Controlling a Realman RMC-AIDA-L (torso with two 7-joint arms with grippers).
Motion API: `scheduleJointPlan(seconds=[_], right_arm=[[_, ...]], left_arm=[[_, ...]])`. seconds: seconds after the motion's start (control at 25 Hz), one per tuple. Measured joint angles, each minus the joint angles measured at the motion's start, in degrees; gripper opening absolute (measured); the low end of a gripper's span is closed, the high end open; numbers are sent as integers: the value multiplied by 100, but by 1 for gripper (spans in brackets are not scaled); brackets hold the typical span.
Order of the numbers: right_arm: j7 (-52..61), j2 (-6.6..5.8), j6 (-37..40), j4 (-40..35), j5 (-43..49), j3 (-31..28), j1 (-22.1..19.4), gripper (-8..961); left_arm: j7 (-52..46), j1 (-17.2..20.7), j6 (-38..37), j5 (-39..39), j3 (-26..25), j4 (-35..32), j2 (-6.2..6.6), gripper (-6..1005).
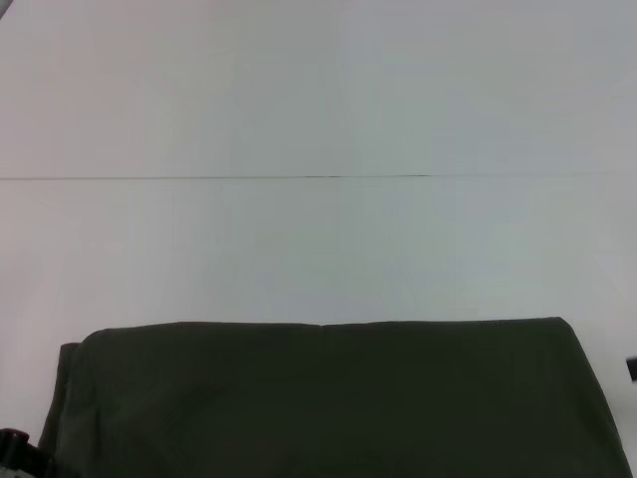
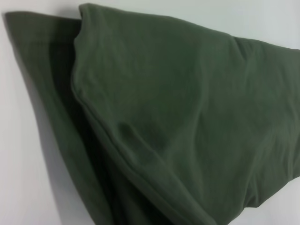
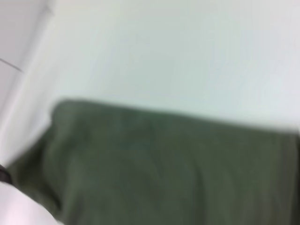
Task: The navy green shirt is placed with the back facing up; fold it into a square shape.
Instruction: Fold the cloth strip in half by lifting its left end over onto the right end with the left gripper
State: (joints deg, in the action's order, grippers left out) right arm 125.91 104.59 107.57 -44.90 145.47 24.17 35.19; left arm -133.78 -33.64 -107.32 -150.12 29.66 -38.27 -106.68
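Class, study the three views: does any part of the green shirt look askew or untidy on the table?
Yes. At the robot's left end of the navy green shirt, the layers do not line up: a lower edge sticks out past the upper layer. The left wrist view shows the upper layer bulging and wrinkled there. The far edge runs straight.

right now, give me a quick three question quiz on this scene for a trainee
1. True or false: pale lettering shows on the upward face of the dark olive-green cloth shirt.
2. In the head view, the shirt lies: A) at the far side of the white table, B) at the near edge, C) hanging off the left side.
3. In the left wrist view, what does the shirt's edge show: one flat layer or layers folded over each other?

Key
1. False; only plain green cloth shows.
2. B.
3. Folded layers; a hemmed upper layer lies over a lower one.
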Motion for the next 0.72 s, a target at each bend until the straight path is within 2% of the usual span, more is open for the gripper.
scheduleJointPlan(seconds=[0.08, 0.16, 0.2, 0.24, 0.36, 0.52, 0.6, 0.72], right_arm=[[-324, -46, 81, 51, -571, -78, -92, 664], [-785, 6, 104, 111, -1128, -54, -160, 724], [-1244, 169, 106, 163, -1409, -14, -163, 752], [-1244, 169, 106, 163, -1409, -14, -163, 781], [-1872, 462, 100, 181, -1476, 81, -64, 867], [-2607, 796, 23, 231, -1481, 368, 63, 868], [-2847, 936, -120, 241, -1485, 522, 117, 868], [-2910, 986, -183, 243, -1489, 576, 145, 868]], left_arm=[[0, 18, 0, 0, -3, 0, -5, 46], [2, 30, 17, -1, -4, 0, -22, 47], [-1, 32, 26, 1, -5, 1, -33, 47], [-12, 38, 38, 4, -9, 3, -44, 47], [-42, 76, 106, 37, -101, -50, -61, 48], [-88, 166, 202, 41, -304, -207, -73, 50], [-135, 183, 204, 42, -364, -217, -71, 50], [-299, 188, 180, 31, -396, -217, -54, 53]])
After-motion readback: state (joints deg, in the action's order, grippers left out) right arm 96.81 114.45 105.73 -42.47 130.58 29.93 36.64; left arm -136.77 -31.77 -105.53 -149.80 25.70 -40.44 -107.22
